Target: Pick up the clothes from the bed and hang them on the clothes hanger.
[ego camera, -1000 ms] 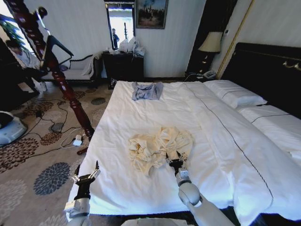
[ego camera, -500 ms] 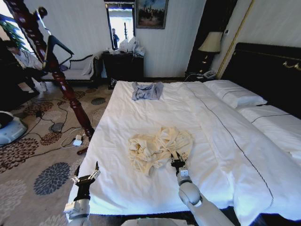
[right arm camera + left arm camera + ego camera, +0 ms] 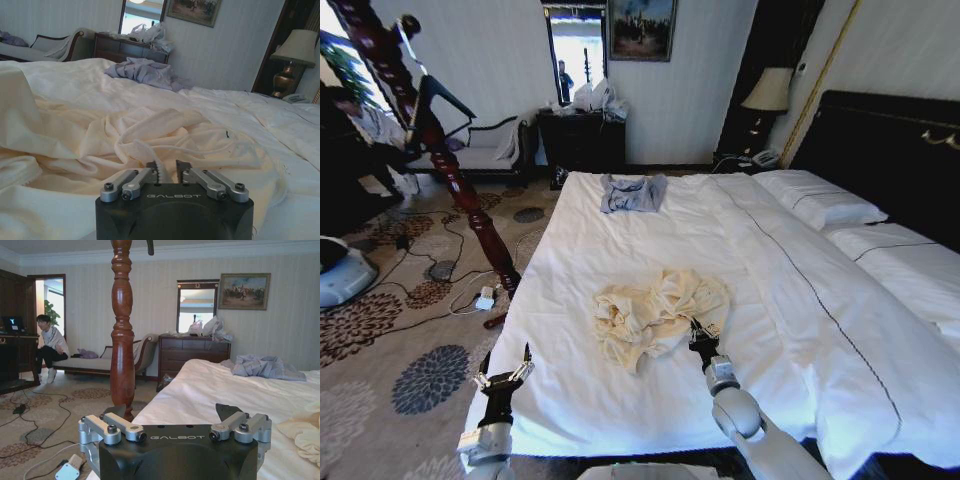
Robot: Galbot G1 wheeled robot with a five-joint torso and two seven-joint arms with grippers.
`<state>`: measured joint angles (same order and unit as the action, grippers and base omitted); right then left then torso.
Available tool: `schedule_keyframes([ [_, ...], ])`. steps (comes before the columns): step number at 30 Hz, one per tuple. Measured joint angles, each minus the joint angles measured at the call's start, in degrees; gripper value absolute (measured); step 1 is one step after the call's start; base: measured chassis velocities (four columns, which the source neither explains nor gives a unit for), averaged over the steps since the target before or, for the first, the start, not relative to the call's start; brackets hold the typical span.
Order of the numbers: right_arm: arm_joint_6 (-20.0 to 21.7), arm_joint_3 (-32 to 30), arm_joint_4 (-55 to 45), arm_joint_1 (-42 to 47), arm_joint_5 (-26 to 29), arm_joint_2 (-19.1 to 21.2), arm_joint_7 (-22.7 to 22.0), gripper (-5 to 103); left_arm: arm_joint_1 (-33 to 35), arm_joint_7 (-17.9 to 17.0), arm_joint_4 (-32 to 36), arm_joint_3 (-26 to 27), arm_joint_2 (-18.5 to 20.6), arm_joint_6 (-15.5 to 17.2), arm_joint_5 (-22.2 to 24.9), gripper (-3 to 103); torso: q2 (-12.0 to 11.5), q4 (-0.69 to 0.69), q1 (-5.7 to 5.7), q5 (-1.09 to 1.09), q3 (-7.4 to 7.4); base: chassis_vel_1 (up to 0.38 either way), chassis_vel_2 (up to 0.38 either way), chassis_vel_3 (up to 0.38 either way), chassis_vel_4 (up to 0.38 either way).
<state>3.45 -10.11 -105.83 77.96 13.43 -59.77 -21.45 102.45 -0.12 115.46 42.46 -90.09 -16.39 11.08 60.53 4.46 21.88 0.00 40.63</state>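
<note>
The right gripper (image 3: 697, 331) sits at the near edge of the cream robe (image 3: 655, 315), which lies crumpled in the middle of the bed (image 3: 620, 400). In the right wrist view its jaws are almost closed, with a thin fold of the robe (image 3: 165, 135) seemingly between the tips — a small pinch only.

The risk, I think, is that such a shallow bite on soft fabric slips out when the arm lifts, or that it also catches the white duvet under the robe and drags it up.

The left gripper (image 3: 502, 381) waits with jaws wide apart and empty over the bed's left edge, well apart from the robe. Beyond the right gripper lies a small grey-blue garment (image 3: 632, 192) — not the target. The wooden post (image 3: 445, 160) and floor cables (image 3: 410, 300) stand to the left, away from both grippers.
</note>
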Motion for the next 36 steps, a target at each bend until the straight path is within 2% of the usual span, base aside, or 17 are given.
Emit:
schedule_keyframes([
  [2, 0.2, 0.0, 0.4, -0.4, 0.0, -0.1, 0.0, 31, 0.1, 0.0, 0.1, 0.0, 0.1, 0.0, 0.0, 100, 0.0, -0.01, -0.01, 0.0, 0.0, 0.0, 0.0, 0.0, 0.0],
  [5, 0.4, -0.1, 0.7, -0.6, 0.0, -0.1, 0.0, 36, 0.2, 0.0, 0.1, 0.1, 0.2, 0.0, 0.0, 100, 0.0, -0.01, -0.01, 0.0, 0.0, 0.0, 0.0, 0.0, 0.0],
  [8, 0.8, -0.6, 0.7, -0.8, 0.2, 0.4, -0.2, 53, 0.3, 0.0, 0.3, 0.3, 0.4, 0.0, 0.0, 100, 0.0, 0.0, 0.0, 0.0, 0.0, 0.0, 0.0, 0.0, 0.0],
  [10, 0.9, -0.8, 0.6, -0.7, 0.2, 0.6, -0.2, 53, 0.3, 0.0, 0.4, 0.3, 0.4, 0.0, 0.1, 100, 0.0, -0.01, -0.01, 0.0, 0.0, 0.0, 0.0, 0.0, 0.0],
  [14, 1.7, -2.7, -1.8, 0.0, 2.5, 2.5, -0.3, 74, 0.1, 0.0, 0.8, 0.1, 0.4, 0.4, 0.1, 100, 0.0, 0.0, -0.01, -0.01, 0.0, 0.0, 0.0, 0.0, 0.0],
  [15, 1.7, -2.7, -1.8, 0.0, 2.5, 2.5, -0.3, 74, 0.1, 0.0, 0.8, 0.1, 0.4, 0.4, 0.1, 100, 0.0, 0.0, -0.01, -0.01, 0.0, 0.0, 0.0, 0.0, 0.0],
  [17, 1.8, -3.2, -2.0, 0.3, 3.0, 3.0, -0.3, 85, -0.1, 0.0, 0.8, -0.1, 0.2, 0.4, -0.1, 100, 0.0, 0.0, -0.01, 0.0, 0.0, 0.0, 0.0, 0.0, 0.0],
  [20, 1.7, -3.7, -2.0, 0.6, 3.2, 3.3, -0.2, 91, -0.1, 0.0, 0.7, -0.5, 0.0, 0.4, -0.6, 100, 0.0, 0.0, 0.0, 0.0, 0.0, 0.0, 0.0, 0.0, 0.0],
  [24, 1.2, -3.8, -1.2, 0.6, 3.1, 3.2, 0.5, 85, -0.1, 0.0, 0.6, -0.4, -0.1, 0.4, -0.6, 100, 0.0, 0.0, -0.01, 0.0, 0.0, 0.0, 0.0, 0.0, 0.0],
  [26, 0.7, -3.5, -0.6, 0.5, 2.9, 2.9, 1.6, 76, -0.2, 0.0, 0.6, -0.2, -0.1, 0.4, -0.6, 100, 0.0, 0.0, -0.01, 0.0, 0.0, 0.0, 0.0, 0.0, 0.0],
  [29, 0.5, -3.4, -0.3, 0.5, 2.8, 2.7, 2.8, 70, -0.1, 0.0, 0.6, -0.1, -0.1, 0.4, -0.6, 100, 0.0, 0.0, 0.0, 0.0, 0.0, 0.0, 0.0, 0.0, 0.0],
  [33, -0.1, -3.2, 0.1, 0.4, 3.0, 2.5, 5.5, 48, 0.1, 0.0, 0.5, 0.2, -0.1, 0.1, -0.5, 100, 0.0, -0.01, 0.0, 0.0, 0.0, 0.0, 0.0, 0.0, 0.0],
  [35, -0.2, -3.2, 0.1, 0.4, 3.0, 2.6, 5.7, 48, 0.1, 0.0, 0.4, 0.2, 0.0, 0.1, -0.4, 100, 0.0, -0.01, 0.0, 0.0, 0.0, 0.0, 0.0, 0.0, 0.0],
  [36, -0.3, -3.4, 0.1, 0.5, 2.8, 2.8, 6.1, 42, -0.1, 0.0, 0.3, 0.2, 0.1, 0.1, -0.4, 100, 0.0, -0.01, 0.0, 0.0, 0.0, 0.0, 0.0, 0.0, 0.0],
])
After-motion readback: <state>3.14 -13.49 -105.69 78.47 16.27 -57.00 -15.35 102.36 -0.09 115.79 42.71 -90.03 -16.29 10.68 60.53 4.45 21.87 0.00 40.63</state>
